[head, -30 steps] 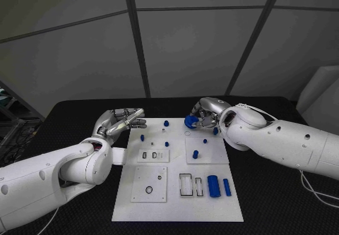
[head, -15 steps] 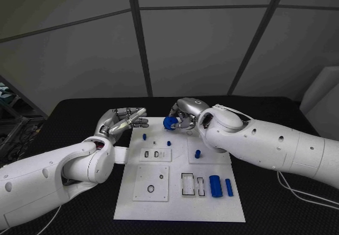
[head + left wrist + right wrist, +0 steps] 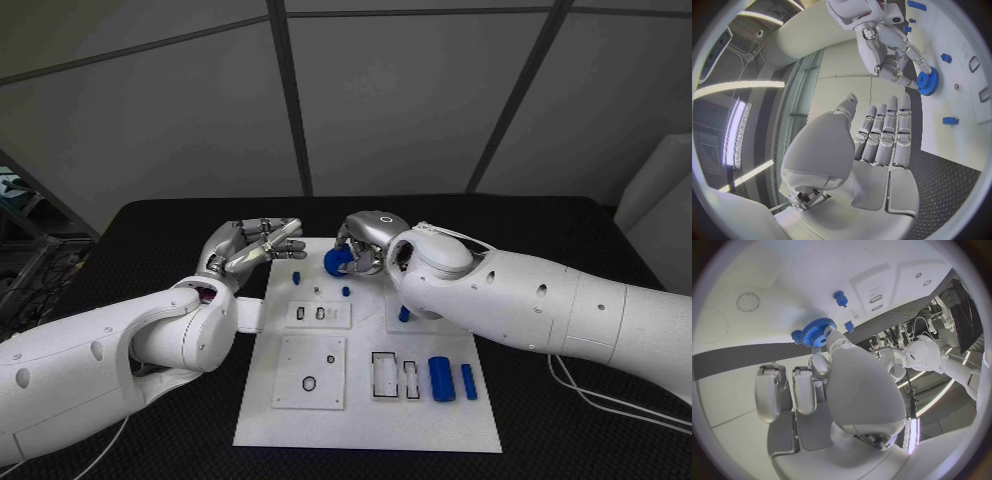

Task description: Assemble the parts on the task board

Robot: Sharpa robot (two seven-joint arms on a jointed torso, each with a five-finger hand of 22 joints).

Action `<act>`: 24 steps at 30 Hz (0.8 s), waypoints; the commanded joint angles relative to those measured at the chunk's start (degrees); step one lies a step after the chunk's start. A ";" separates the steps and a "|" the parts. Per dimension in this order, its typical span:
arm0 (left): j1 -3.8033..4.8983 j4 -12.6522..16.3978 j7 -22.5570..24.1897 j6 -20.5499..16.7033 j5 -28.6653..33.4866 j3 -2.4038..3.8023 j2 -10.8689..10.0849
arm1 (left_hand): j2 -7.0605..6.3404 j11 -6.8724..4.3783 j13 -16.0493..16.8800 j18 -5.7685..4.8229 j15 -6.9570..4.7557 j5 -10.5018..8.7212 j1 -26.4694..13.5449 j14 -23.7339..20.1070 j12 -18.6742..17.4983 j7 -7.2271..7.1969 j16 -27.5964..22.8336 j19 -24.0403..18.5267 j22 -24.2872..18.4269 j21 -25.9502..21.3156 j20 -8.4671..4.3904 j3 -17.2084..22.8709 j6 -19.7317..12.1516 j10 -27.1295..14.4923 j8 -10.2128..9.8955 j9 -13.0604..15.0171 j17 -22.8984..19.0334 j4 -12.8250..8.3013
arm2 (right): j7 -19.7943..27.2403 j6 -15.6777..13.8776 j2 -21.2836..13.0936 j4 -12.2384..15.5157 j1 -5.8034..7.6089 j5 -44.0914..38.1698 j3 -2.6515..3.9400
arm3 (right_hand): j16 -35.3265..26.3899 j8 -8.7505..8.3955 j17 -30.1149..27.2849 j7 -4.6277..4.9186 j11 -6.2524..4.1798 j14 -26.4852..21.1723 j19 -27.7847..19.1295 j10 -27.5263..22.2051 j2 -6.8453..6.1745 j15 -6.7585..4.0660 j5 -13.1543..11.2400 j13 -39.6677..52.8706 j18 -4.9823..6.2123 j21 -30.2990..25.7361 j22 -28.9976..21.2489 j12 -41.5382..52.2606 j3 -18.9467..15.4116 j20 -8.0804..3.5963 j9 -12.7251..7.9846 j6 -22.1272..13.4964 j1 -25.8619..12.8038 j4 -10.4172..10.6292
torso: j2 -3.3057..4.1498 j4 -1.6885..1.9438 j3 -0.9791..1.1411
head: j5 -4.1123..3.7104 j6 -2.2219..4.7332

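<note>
Leftward across the task board (image 3: 289, 420) we see the right hand (image 3: 361, 243) carrying its blue gear (image 3: 339, 261), fingers pinching it; left hand (image 3: 253, 245) hovers open. We'd lower it squarely onto its peg.

Glossy white rounded arms with dark screw holes, each ending in a silver jointed robot hand (image 3: 257, 245).

The desk (image 3: 562, 235) is black with a fine textured surface, and it stretches out on both sides beyond each robot hand. Behind the desk, past the fingertips, stands a grey wall (image 3: 389, 95) of large panels divided by dark seams. A thin pale cable (image 3: 613, 398) lies on the desk's near right part.
</note>
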 commanded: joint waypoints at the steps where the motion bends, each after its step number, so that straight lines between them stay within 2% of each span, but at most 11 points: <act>1: 0.10 0.10 0.30 0.61 -0.21 0.06 0.07 | 0.19 0.03 0.01 -0.84 0.00 -0.23 -0.26 -0.24 -0.36 0.24 -0.36 -0.51 0.09 0.28 0.03 0.08 0.26 0.03 -0.34 0.01 0.06 -0.39 | -0.12 2.03 0.35 -0.37 0.03 -0.97 -0.10 | 0.20 -0.15 3.76 -0.96 0.19 3.79 1.14 -0.23 0.10 -0.23 -0.04 -0.08 -0.69 0.34 8.69 -0.30 0.37 -0.31 0.34 2.63 -0.63 -0.10 | -0.03 -0.04 0.04 | 0.08 -0.09; 8: 0.10 0.11 0.30 0.61 -0.21 0.06 0.09 | 0.19 0.03 0.01 -0.84 0.00 -0.23 -0.26 -0.24 -0.36 0.24 -0.36 -0.51 0.09 0.28 0.03 0.08 0.26 0.03 -0.34 0.01 0.06 -0.39 | -0.12 1.70 0.96 -1.32 -0.12 -1.23 -0.29 | 0.18 -0.77 3.73 -0.69 0.40 3.77 1.06 -0.59 -0.34 -0.08 -0.18 -0.27 -0.67 0.29 8.61 -0.67 0.58 -0.21 0.08 1.99 -1.18 -0.15 | -0.03 -0.08 0.05 | 0.17 -0.12; 11: 0.10 0.10 0.29 0.61 -0.21 0.06 0.09 | 0.19 0.03 0.01 -0.84 0.00 -0.23 -0.26 -0.24 -0.36 0.24 -0.36 -0.51 0.09 0.28 0.03 0.08 0.26 0.03 -0.34 0.01 0.06 -0.39 | -0.39 1.58 1.18 -1.73 -0.14 -1.30 -0.32 | 0.17 -2.04 3.74 -0.04 0.93 3.76 0.92 -1.20 -1.08 0.33 -0.43 -0.71 -0.64 0.21 8.46 -1.30 0.63 0.06 -0.41 0.28 -2.10 -0.01 | -0.05 -0.10 0.04 | 0.18 -0.16; 14: 0.10 0.10 0.27 0.62 -0.21 0.06 0.08 | 0.19 0.03 0.01 -0.84 0.00 -0.23 -0.26 -0.24 -0.36 0.24 -0.36 -0.51 0.09 0.28 0.03 0.08 0.26 0.03 -0.34 0.01 0.06 -0.39 | -0.90 1.20 1.36 -2.09 -0.15 -1.39 -0.33 | 0.21 -4.16 3.85 0.89 1.78 3.77 0.69 -2.51 -1.95 1.10 -1.42 -2.06 -0.57 0.06 8.20 -2.86 0.71 0.69 -0.75 -3.03 -3.04 0.08 | -0.04 -0.11 0.04 | 0.19 -0.13; 17: 0.10 0.10 0.25 0.62 -0.21 0.06 0.07 | 0.24 0.04 0.01 -0.84 0.02 -0.23 -0.27 -0.26 -0.41 0.26 -0.44 -0.60 0.12 0.32 0.05 0.07 0.27 0.03 -0.40 0.01 0.11 -0.47 | -1.52 1.00 1.46 -2.37 -0.15 -1.49 -0.33 | 0.25 -5.21 3.94 1.29 2.21 3.77 0.58 -3.08 -2.47 1.44 -1.71 -2.59 -0.54 -0.01 8.09 -3.43 0.63 1.10 -0.77 -4.69 -4.03 0.51 | -0.02 -0.08 0.06 | 0.15 -0.10; 24: 0.10 0.07 0.16 0.63 -0.21 0.06 0.01 | 0.24 0.04 0.01 -0.84 0.02 -0.23 -0.27 -0.26 -0.41 0.26 -0.44 -0.60 0.12 0.32 0.05 0.07 0.27 0.03 -0.40 0.01 0.11 -0.47 | -2.37 2.27 1.41 -2.67 -0.15 -1.56 -0.34 | 0.45 -5.69 4.35 1.54 2.53 3.82 0.53 -3.50 -3.41 1.81 -0.92 -2.78 -0.51 -0.05 8.05 -3.62 0.44 1.58 -0.51 -5.30 -6.65 2.15 | -0.05 -0.09 0.06 | 0.14 -0.20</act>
